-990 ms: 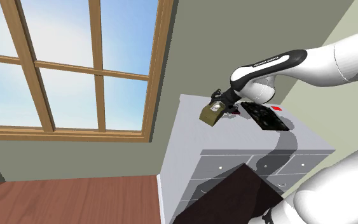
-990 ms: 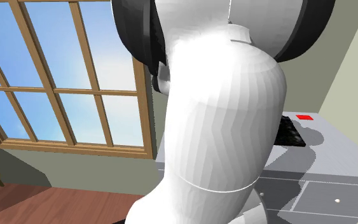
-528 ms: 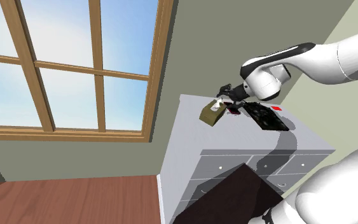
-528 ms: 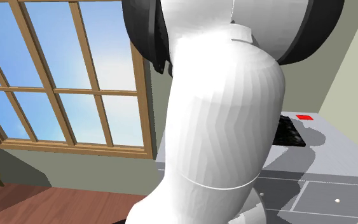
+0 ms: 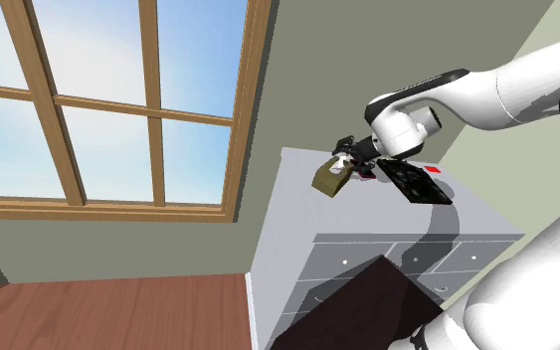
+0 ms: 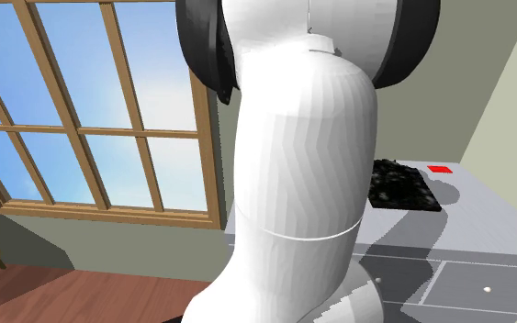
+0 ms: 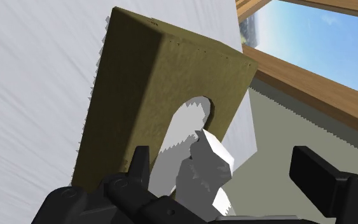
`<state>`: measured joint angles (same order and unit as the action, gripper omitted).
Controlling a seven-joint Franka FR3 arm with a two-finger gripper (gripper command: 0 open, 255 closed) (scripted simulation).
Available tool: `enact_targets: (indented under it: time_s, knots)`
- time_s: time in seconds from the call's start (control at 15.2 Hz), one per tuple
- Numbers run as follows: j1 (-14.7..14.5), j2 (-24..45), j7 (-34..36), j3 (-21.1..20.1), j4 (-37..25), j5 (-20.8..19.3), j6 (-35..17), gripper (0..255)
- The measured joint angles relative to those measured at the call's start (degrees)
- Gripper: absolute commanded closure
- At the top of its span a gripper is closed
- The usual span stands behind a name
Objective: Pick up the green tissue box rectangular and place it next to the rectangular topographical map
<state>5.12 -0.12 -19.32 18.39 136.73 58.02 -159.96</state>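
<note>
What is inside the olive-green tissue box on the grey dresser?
A white tissue pokes out through the top of the tissue box. The box's walls cover the rest of its inside, so how many tissues remain cannot be seen.

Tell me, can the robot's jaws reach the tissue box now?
Probably yes: the olive tissue box sits right in front of the open jaws on the white dresser, with nothing between them.

No legible text, label, brand or number on the olive tissue box [image 7: 165, 95] or elsewhere.
</note>
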Motion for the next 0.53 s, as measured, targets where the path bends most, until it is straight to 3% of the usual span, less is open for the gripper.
enact_targets:
  time_s: [0.26, 0.33, 0.53]
  knots:
    - [0.0, 0.2, -0.2, 0.0, -0.1, 0.3, 0.0, 0]
    - [0.0, 0.2, -0.2, 0.0, -0.1, 0.3, 0.0, 255]
    - [0.0, 0.2, -0.2, 0.0, -0.1, 0.3, 0.0, 255]
